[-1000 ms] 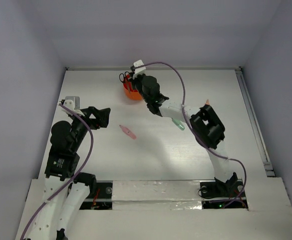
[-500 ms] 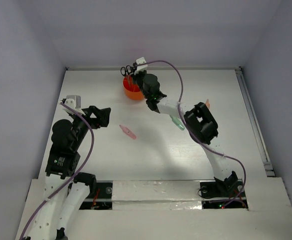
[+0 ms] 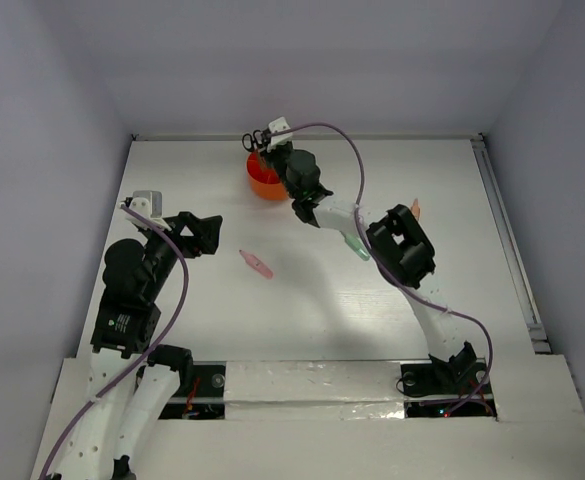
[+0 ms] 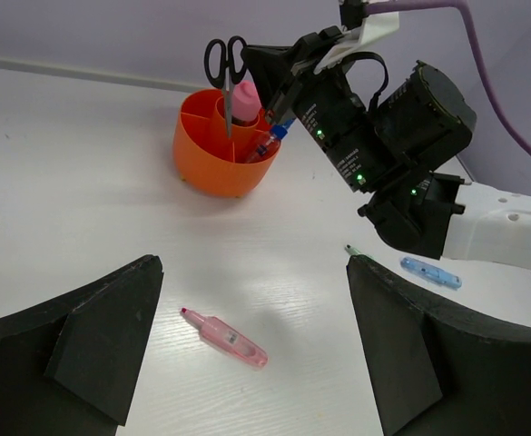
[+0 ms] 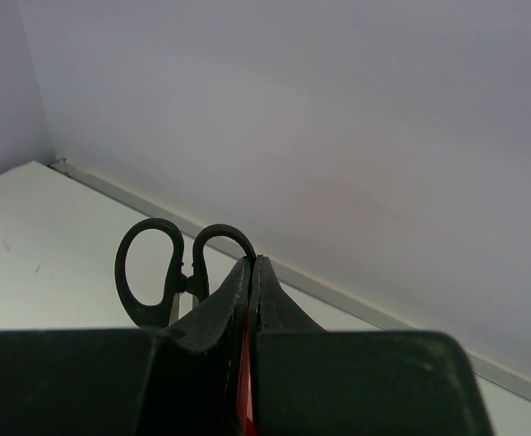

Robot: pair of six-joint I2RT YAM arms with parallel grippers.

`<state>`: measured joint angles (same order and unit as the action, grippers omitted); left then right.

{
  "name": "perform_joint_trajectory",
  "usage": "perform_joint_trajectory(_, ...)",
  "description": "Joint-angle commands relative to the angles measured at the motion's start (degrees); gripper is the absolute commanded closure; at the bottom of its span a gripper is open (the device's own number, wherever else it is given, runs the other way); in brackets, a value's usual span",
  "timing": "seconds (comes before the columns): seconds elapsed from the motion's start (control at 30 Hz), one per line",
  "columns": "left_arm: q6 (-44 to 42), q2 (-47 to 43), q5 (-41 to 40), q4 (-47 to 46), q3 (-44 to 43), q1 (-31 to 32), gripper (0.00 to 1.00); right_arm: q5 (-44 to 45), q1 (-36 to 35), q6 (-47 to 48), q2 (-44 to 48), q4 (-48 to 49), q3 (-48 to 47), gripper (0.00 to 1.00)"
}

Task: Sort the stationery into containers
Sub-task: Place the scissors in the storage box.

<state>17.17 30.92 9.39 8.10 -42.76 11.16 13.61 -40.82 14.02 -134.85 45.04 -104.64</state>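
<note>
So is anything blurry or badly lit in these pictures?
Top external view: soft, even light, only faint shadows on the table under the arms. Left wrist view: scissors and orange tub look sharp; the left gripper, open, frames the bottom as dark featureless shapes. Right wrist view: the right gripper, shut on the scissors, is a near-black mass; the scissors handles behind are crisp.

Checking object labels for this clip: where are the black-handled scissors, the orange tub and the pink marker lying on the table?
black-handled scissors [image 4: 226,77], left wrist view, where the handles meet.
orange tub [image 4: 212,168], left wrist view, outer wall.
pink marker [image 4: 226,338], left wrist view, middle of the barrel.
</note>
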Motion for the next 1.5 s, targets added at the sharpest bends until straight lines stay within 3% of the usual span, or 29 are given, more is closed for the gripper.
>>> perform_joint_trajectory(0.0,-0.56,-0.68,0.19,-1.33,-0.22,-0.17,0.2,-0.33,-0.05,1.89,-0.59,4.71,-0.92,1.0)
perform_joint_trajectory(0.53,-0.65,-0.68,0.28,-1.33,-0.3,-0.17,0.2,-0.07,-0.05,1.53,-1.39,7.08,2.51,1.0)
perform_joint_trajectory(0.8,-0.65,-0.6,0.54,-1.77,-0.22,-0.17,0.2,1.07,-0.05,2.24,2.92,11.12,11.73,1.0)
perform_joint_trajectory(1.47,-0.29,-0.33,1.42,-2.38,0.14,-1.23,0.2,10.65,1.62,-0.13,10.21,14.2,23.07,1.0)
